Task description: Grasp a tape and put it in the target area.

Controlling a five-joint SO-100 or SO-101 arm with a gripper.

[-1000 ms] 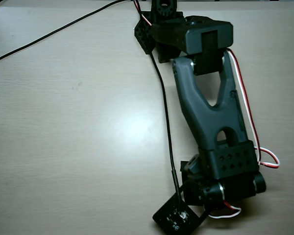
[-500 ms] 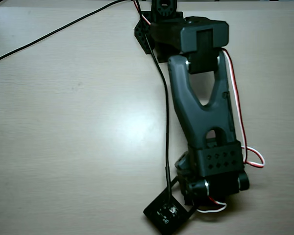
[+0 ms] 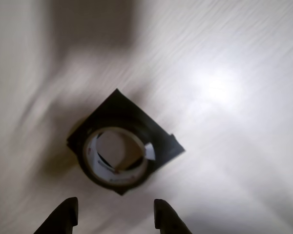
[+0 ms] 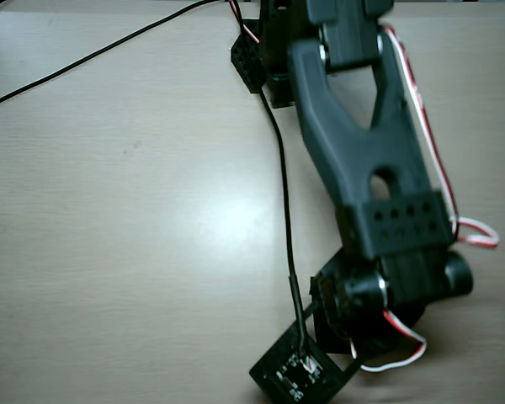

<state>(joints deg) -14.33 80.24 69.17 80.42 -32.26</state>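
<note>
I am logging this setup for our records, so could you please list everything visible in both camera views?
tape roll: one, black with a pale inner ring, lying flat on the dark square in the wrist view
dark square: one, black, on the table under the roll; hidden by the arm in the overhead view
table: one, pale wood grain, fills both views
cables: black, across the top left of the overhead view
arm: one, dark grey, red and white wires along it
hand: one, black, fingers apart and empty, just short of the roll
</note>
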